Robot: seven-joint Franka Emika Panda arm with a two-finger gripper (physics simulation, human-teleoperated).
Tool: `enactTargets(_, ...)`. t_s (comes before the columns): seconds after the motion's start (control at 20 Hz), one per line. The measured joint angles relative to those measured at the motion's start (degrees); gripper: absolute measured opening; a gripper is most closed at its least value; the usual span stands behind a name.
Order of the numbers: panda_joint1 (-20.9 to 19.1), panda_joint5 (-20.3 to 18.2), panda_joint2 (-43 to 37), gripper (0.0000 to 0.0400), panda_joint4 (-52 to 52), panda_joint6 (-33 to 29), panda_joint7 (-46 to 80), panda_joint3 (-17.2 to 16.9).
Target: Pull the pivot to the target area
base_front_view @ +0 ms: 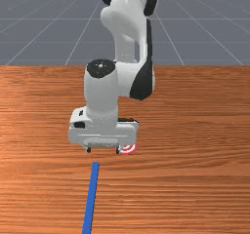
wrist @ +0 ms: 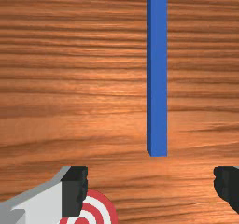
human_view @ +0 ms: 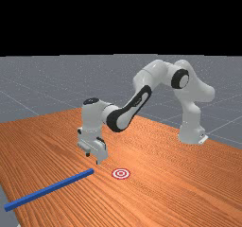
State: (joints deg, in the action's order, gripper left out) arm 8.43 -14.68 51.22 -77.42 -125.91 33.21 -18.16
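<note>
A white and grey robot arm reaches over an orange-brown wooden surface (human_view: 189,183). Its gripper (base_front_view: 103,150), left of centre in the front view, is spread wide with nothing between its fingers, and appears to hover. The blue bar (base_front_view: 91,194), presumably the pivot, lies from just below the gripper to the bottom edge. A red-and-white target (human_view: 121,173) sits near the bar's inner end, low in the middle of the far view.

The step in hand seems to be reaching that end. In the wrist view the bar lines up with the gap, so little turning should be needed. The gripper should move out over the bar before lowering, straddle it evenly, then close firmly, lest it slip when pulled.
</note>
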Motion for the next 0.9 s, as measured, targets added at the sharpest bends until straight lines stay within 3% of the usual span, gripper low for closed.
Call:
enactTargets(0.05, -1.6, 0.1, 5.2, 0.04, 9.8, 4.6, 1.0, 0.4)
enactTargets(0.2, -1.6, 0.1, 5.2, 0.04, 9.8, 4.6, 1.0, 0.4)
enactTargets(0.25, -3.4, 0.2, 11.0, 0.04, 21.0, 9.9, 2.1, 0.8)
enactTargets(0.4, -5.2, 0.0, 21.4, 0.04, 30.5, 9.3, 3.1, 1.7)
enactTargets(0.65, -5.9, 0.0, 25.1, 0.0398, 34.8, 9.5, 3.4, 2.0)
enactTargets(0.7, -5.7, -0.7, 24.3, 0.0389, 32.2, 4.9, 2.4, 2.3)
enactTargets(0.75, -5.6, -0.4, 24.3, 0.0399, 32.6, 6.2, 3.1, 2.1)
enactTargets(0.8, -6.4, 0.1, 27.1, 0.0326, 38.1, 9.5, 2.7, 2.4)
enactTargets(0.85, -6.3, 0.5, 27.8, 0.0229, 39.3, 9.9, 3.7, 2.1)
enactTargets(0.9, -6.3, 0.5, 27.8, 0.0157, 39.5, 10.0, 3.6, 2.3)
